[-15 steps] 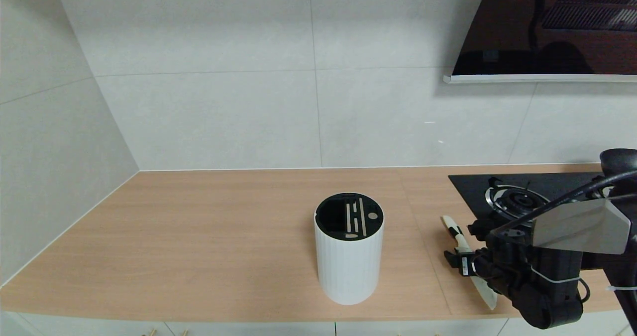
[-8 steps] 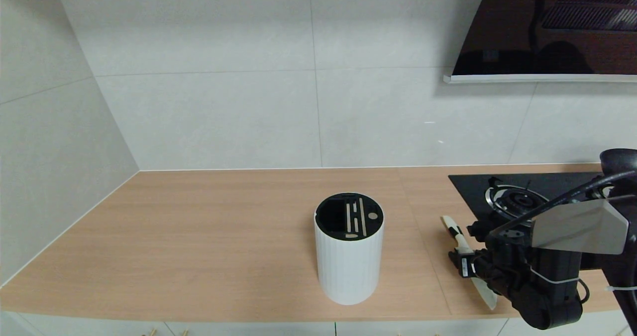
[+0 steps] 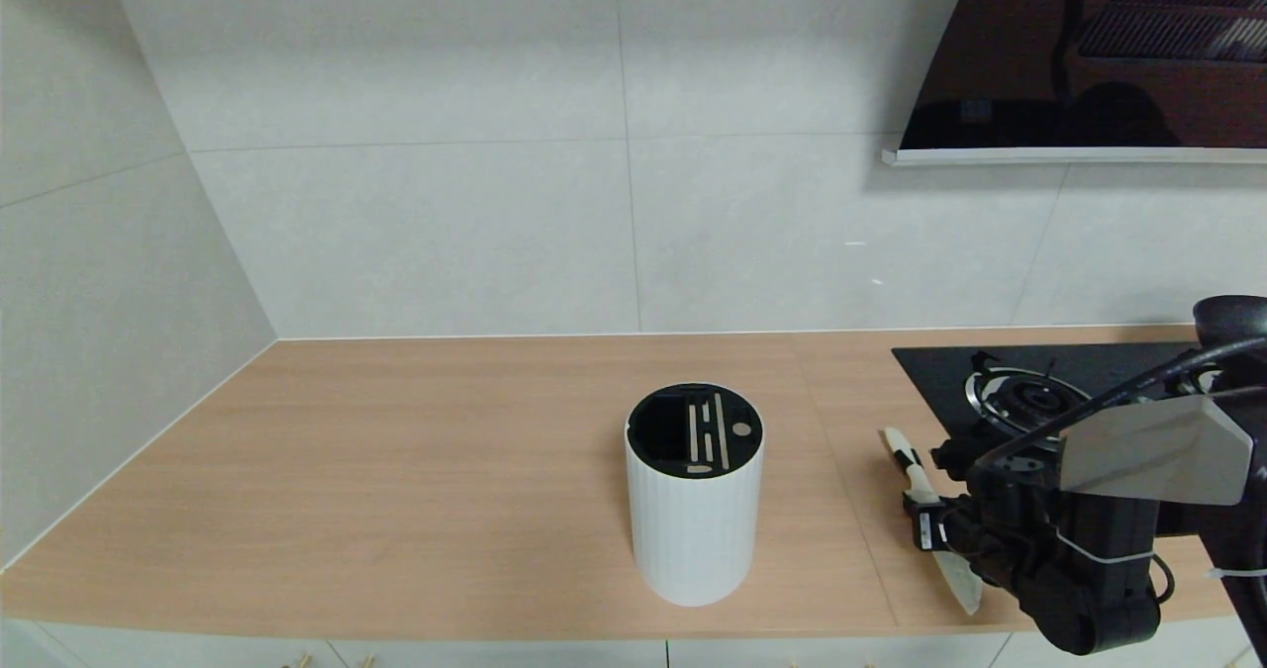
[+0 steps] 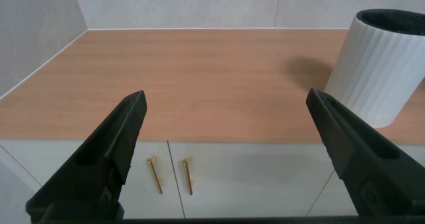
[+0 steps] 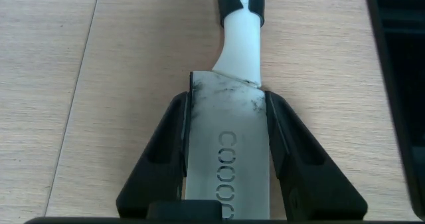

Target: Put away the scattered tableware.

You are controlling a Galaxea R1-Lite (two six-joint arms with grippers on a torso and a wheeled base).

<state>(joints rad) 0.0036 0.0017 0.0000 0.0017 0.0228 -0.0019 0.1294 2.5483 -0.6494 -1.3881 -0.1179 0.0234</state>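
The wide opening in the black top of the white ribbed holder [image 3: 695, 510] is dark, so its inside is hard to make out. Farther right, the right hand [image 3: 935, 529] covers the middle of the knife [image 3: 909, 462], and whether the blade rests on the bench [image 3: 445, 470] or hangs just above it cannot be told. In the right wrist view the blade tip is cut off at the picture's edge.

The holder stands upright near the bench's front edge. Its opening is on the 9 o'clock side of its top, with narrow slots and a round hole on the 3 o'clock side.

The left hand [image 4: 226, 98] hovers off the bench's front edge with its fingers spread wide apart, above brass cabinet handles [image 4: 155, 174]. At 3 o'clock from the holder, the right hand [image 5: 227, 101] is clamped on the white knife blade [image 5: 229, 137], handle toward 11 o'clock. A black cooktop [image 3: 1020, 396] lies at 2 o'clock from the holder, just beside the knife.
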